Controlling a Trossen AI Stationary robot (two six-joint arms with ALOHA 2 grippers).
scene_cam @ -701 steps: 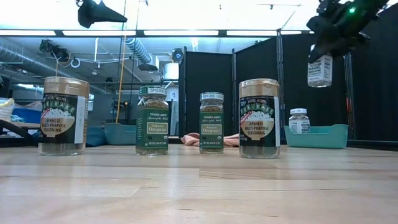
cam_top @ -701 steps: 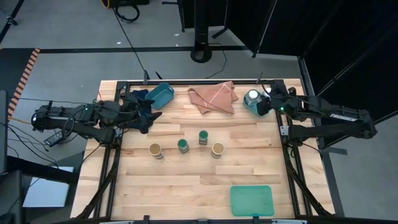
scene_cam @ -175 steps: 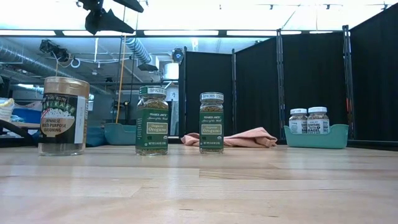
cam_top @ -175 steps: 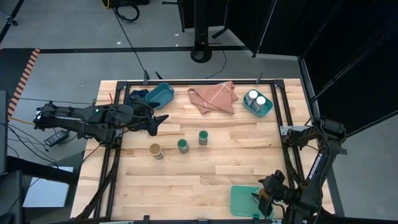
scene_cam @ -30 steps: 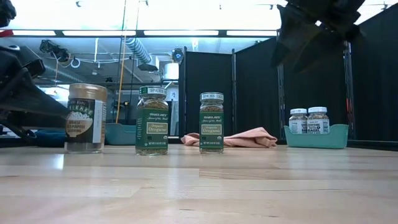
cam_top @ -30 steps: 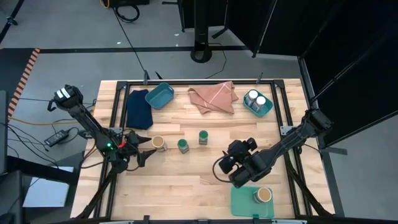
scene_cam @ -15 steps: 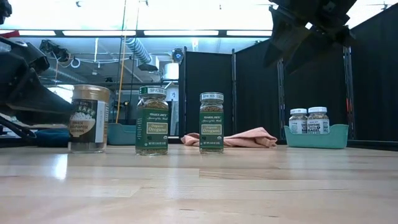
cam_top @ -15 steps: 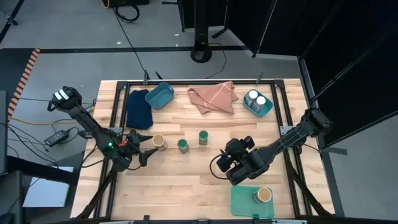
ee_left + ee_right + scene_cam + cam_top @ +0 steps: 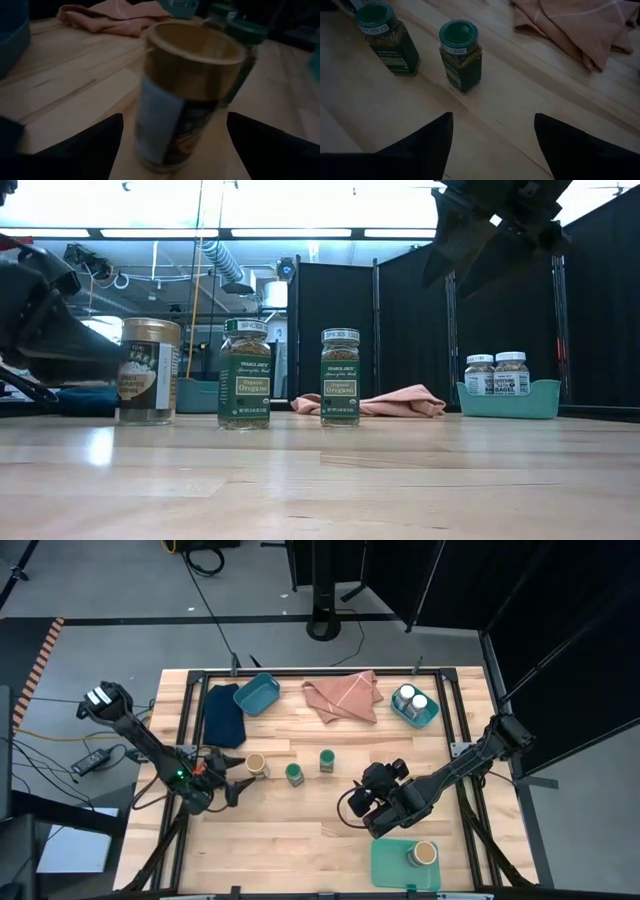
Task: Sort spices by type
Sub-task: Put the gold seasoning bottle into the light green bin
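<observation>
Pale wooden tabletop (image 9: 300, 830) planks carry the spices. Two white-lidded jars (image 9: 411, 700) are held in a teal bin (image 9: 432, 712) at the far right corner. Two green-lidded oregano jars (image 9: 309, 767) are stood near the middle. One tan-topped seasoning jar (image 9: 256, 765) is flanked near the left edge by the spread, unclosed fingers of the left gripper (image 9: 232, 776). Another tan-topped jar (image 9: 425, 853) is set on the green tray (image 9: 390, 862) at the near edge. The right gripper (image 9: 362, 812) is seen released above the tabletop.

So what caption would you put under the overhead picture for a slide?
Left tool open around a tan-topped jar, right tool near two green-lidded jars; another tan-topped jar on the green tray.
</observation>
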